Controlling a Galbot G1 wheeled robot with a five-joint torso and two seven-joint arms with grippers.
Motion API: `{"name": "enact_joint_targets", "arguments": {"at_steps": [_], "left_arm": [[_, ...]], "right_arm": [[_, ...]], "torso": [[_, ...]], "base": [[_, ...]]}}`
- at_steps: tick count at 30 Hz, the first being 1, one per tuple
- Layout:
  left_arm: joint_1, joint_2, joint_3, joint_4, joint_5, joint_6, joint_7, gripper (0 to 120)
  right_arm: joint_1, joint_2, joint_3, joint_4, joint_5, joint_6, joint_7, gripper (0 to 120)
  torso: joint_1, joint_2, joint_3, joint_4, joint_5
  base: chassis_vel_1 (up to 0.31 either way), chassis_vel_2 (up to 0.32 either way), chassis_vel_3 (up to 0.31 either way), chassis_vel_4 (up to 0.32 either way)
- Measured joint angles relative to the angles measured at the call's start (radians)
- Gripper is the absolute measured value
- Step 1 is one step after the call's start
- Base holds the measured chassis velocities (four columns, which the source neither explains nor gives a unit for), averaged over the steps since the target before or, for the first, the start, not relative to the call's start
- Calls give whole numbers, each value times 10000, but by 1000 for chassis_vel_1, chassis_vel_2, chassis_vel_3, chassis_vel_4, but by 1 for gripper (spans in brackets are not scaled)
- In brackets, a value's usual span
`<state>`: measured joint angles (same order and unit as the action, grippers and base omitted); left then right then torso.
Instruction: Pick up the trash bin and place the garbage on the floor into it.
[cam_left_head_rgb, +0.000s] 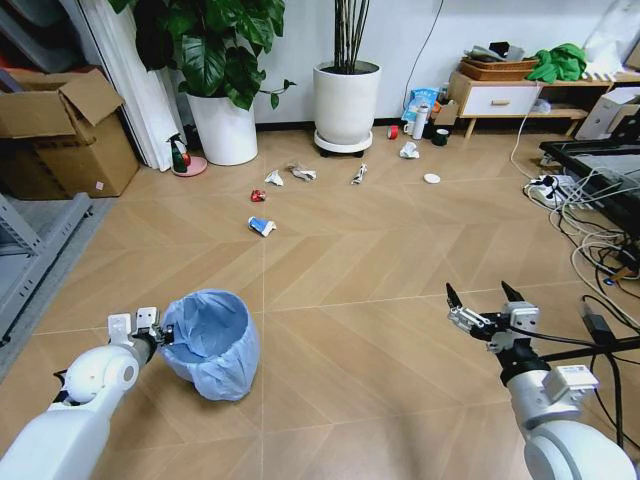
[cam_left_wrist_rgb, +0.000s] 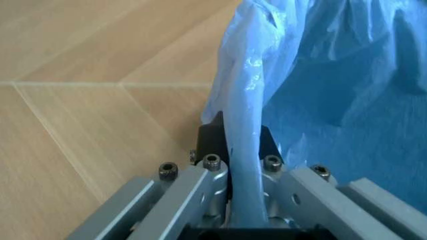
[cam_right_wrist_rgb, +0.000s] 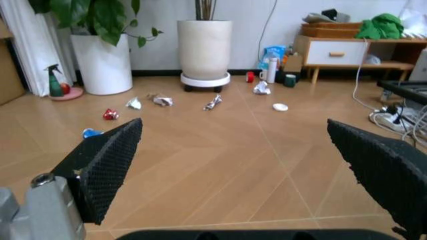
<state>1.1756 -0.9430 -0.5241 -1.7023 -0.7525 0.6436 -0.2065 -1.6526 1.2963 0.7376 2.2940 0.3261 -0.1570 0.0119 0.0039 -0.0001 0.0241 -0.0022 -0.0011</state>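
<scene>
Gripping the rim of the trash bin (cam_left_head_rgb: 212, 342), the left pincer (cam_left_head_rgb: 152, 330) sits low at the left of the head view, its fingers clenched on the near-left edge while the bin stands on the floor just to its right, upright with the mouth turned up. In the left wrist view the two dark pads (cam_left_wrist_rgb: 212, 137) pinch a fold of the crinkly light blue bag (cam_left_wrist_rgb: 320, 75) and the rim under it, straight ahead of the metal finger bases. The bag is thin, glossy and creased; the bin under it is round.

Well ahead of both pincers the garbage lies scattered on the herringbone wooden floor (cam_left_head_rgb: 360, 300): a crushed blue-white cup (cam_left_head_rgb: 261, 226) nearest, then a crushed red can (cam_left_head_rgb: 258, 196), a white paper wad (cam_left_head_rgb: 274, 178), a crumpled grey-white piece (cam_left_head_rgb: 302, 172), a squeezed tube (cam_left_head_rgb: 358, 174), another white wad (cam_left_head_rgb: 409, 150) and a small white disc (cam_left_head_rgb: 431, 178). Behind them stand two white plant pots (cam_left_head_rgb: 346, 102).

The right pincer (cam_left_head_rgb: 484, 296) hovers to the right of the bin, well apart from it, spread wide and holding nothing. In the right wrist view its black, ribbed fingertips (cam_right_wrist_rgb: 110, 165) frame the floor, with the litter far ahead between them.
</scene>
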Motion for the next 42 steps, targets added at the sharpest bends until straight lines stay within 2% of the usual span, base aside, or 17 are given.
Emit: {"name": "enact_joint_targets", "arguments": {"at_steps": [2, 5, 6, 9, 10, 14, 15, 18, 20, 22, 23, 26, 42], "left_arm": [[80, -32, -105, -151, -4, -47, -12, 0], [769, -255, -804, -1489, -177, -156, -505, 0], [769, -255, -804, -1489, -177, -156, -505, 0], [1383, -699, -1256, -2917, -605, -69, -1712, 0], [1383, -699, -1256, -2917, -605, -69, -1712, 0], [2085, -1381, -1354, -4430, -703, -217, -2677, 0], [2085, -1381, -1354, -4430, -703, -217, -2677, 0], [2656, -1796, -1336, -5430, -211, -500, -2858, 0], [2719, -1839, -1335, -5514, -108, -545, -2852, 0], [3088, -2067, -1413, -5812, 751, -983, -2593, 0], [3088, -2067, -1413, -5812, 751, -983, -2593, 0], [3373, -2345, -1582, -5865, 1644, -1315, -2225, 0], [3646, -2389, -1499, -6065, 1901, -1364, -2104, 0]], "right_arm": [[7, -8, 24, 23, 51, -52, 22, 100], [183, -179, 181, 174, 553, -428, 269, 100], [183, -179, 181, 174, 553, -428, 269, 100], [396, -338, 248, 237, 764, -566, 387, 100], [396, -338, 248, 237, 764, -566, 387, 100], [469, -422, 259, 378, 908, -601, 409, 100], [469, -422, 259, 378, 908, -601, 409, 100], [453, -459, 276, 479, 918, -604, 402, 100], [450, -462, 283, 490, 912, -607, 399, 100], [447, -465, 330, 547, 814, -653, 359, 100], [447, -465, 330, 547, 814, -653, 359, 100], [477, -446, 337, 586, 685, -660, 290, 100], [228, -273, 282, 785, 314, -536, 204, 100]], "torso": [[0, 0, 0, 0, 1], [-1, 0, -1, -1, 5], [-1, 0, -1, -1, 5], [-1, 0, -1, 2, 6], [-1, 0, -1, 2, 6], [0, 0, -1, 0, 4], [0, 0, -1, 0, 4], [-1, 1, -2, -1, 6], [-1, 1, -2, -1, 5], [-1, 1, -2, 0, 7], [-1, 1, -2, 0, 7], [-1, 1, -2, 1, 4], [-1, 1, 0, 0, 7]], "base": [[0, 0, 0, 0], [0, 0, 0, 0], [0, 0, 0, 0], [0, 0, 0, 0], [0, 0, 0, 0], [0, 0, 0, 0], [0, 0, 0, 0], [0, 0, 0, 0], [0, 0, 0, 0], [0, 0, 0, 0], [0, 0, 0, 0], [0, 0, 0, 0], [-56, 49, 60, -49]]}}
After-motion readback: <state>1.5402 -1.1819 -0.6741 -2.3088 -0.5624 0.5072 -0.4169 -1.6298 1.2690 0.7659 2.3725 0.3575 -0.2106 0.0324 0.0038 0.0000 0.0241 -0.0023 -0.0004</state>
